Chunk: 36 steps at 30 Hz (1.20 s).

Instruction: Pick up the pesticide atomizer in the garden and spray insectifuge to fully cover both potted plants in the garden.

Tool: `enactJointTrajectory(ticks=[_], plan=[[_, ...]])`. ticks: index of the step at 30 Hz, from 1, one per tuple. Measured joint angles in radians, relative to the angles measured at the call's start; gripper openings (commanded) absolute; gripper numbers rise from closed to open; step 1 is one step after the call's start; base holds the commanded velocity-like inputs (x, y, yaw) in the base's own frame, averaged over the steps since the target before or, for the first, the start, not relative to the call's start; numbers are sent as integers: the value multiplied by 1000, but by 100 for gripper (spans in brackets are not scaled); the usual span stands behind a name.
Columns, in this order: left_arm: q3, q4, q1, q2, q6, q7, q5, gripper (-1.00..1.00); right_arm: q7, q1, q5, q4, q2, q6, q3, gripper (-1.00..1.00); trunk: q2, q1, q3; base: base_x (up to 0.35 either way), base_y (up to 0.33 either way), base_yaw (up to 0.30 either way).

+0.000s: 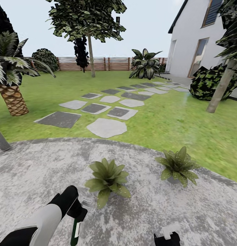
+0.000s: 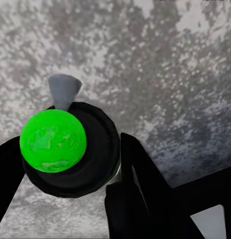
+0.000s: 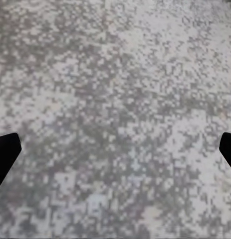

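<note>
Fingers of my left gripper (image 2: 70, 164) are clamped on the pesticide atomizer (image 1: 76, 229); in the left wrist view two black fingers (image 2: 140, 184) stand on both sides of its black head, and the small grey nozzle (image 2: 64, 91) points away over the grey paving. In the head view the bottle hangs at about 7 o'clock, near the lower edge, with the dark green body and white label below the gripper. I judge it is held by the head so that the nozzle stays free and can be aimed forward at the leaves.

My left arm (image 1: 36, 225) comes in from the lower left corner, forearm rising toward 1 o'clock, wrist bent down over the patio (image 1: 36, 171).

On the right gripper (image 1: 167, 238), at about 5 o'clock, the two dark tips in the right wrist view sit wide apart with nothing between them, though I see very little of them.

Two potted plants stand on the patio: the near plant (image 1: 107, 180) at 6 o'clock, just ahead of the atomizer, and the far plant (image 1: 178, 166) at about 4 o'clock, near the lawn (image 1: 166, 123). Neither pot is clearly visible under the leaves. Spraying seems the next step, the near plant first.
</note>
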Motion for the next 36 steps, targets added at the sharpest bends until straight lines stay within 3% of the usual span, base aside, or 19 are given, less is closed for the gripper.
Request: enactJointTrajectory(ticks=[4, 7, 9, 16, 25, 36], plan=[[0, 1, 0, -9, 2, 0, 3, -100, 0, 0, 0, 0, 0, 0, 0, 100, 0, 0, 0, 42, 54, 0], [3, 4, 0, -47, 5, -1, 9, -100, -1, 0, 0, 0, 0, -1, 0, 100, 0, 0, 0, 4, 5, 0], [0, 4, 0, -57, 3, 0, -1, -100, -1, 0, 0, 0, 0, -1, 0, 100, 0, 0, 0, 0, 1, 0], [1, 2, 0, -52, -1, 1, -1, -100, -1, 0, 0, 0, 0, -1, 0, 100, 0, 0, 0, -3, 0, -172], [1, 0, 0, -52, 1, 2, 0, -100, -1, 0, 0, 0, 0, -1, 0, 100, 0, 1, 0, -219, 104, -249], [-2, -1, 0, -47, 6, 1, -5, -100, -1, 0, 0, 0, 0, -1, 0, 100, 0, 0, 0, -5, 4, -11]])
